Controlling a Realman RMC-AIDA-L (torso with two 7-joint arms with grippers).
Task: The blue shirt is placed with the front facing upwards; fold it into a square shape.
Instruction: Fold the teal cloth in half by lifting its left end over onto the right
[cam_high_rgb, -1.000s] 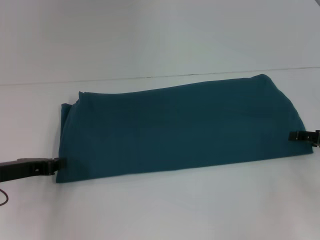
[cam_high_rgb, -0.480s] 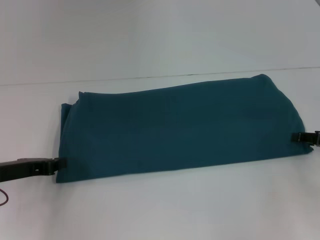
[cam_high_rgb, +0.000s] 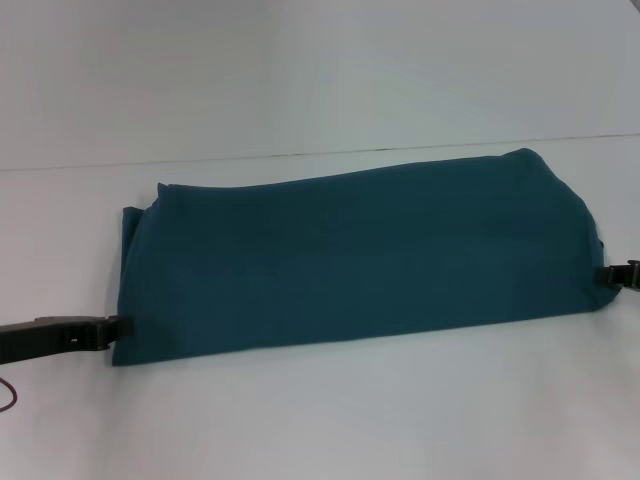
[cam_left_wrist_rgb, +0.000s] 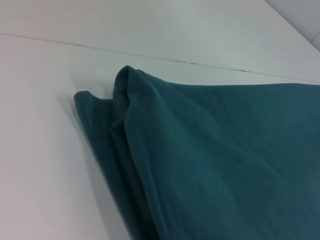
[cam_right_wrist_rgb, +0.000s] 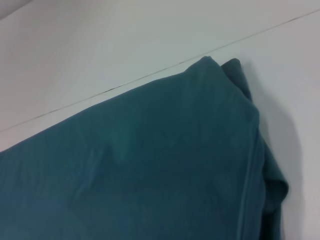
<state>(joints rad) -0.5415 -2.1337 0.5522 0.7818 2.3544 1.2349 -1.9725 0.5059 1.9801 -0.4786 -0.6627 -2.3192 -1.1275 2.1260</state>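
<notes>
The dark teal-blue cotton shirt (cam_high_rgb: 350, 260) lies folded into a long band across the white bench (cam_high_rgb: 320, 420), plain side up. The left gripper (cam_high_rgb: 118, 327) touches its near-left corner and the right gripper (cam_high_rgb: 612, 277) its right end, likely placed for a crosswise fold; whether either pair of jaws is spread or pinching cloth cannot be told.

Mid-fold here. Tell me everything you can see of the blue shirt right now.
The blue shirt is plain dark teal, soft cotton-like cloth, folded into a long band lying flat across the white table. No lettering or label shows. Stacked layers bunch at both short ends, seen close in both wrist views. The left hand sits at its near-left corner, the right hand at its right end; whether either actually grips cloth cannot be told.
</notes>
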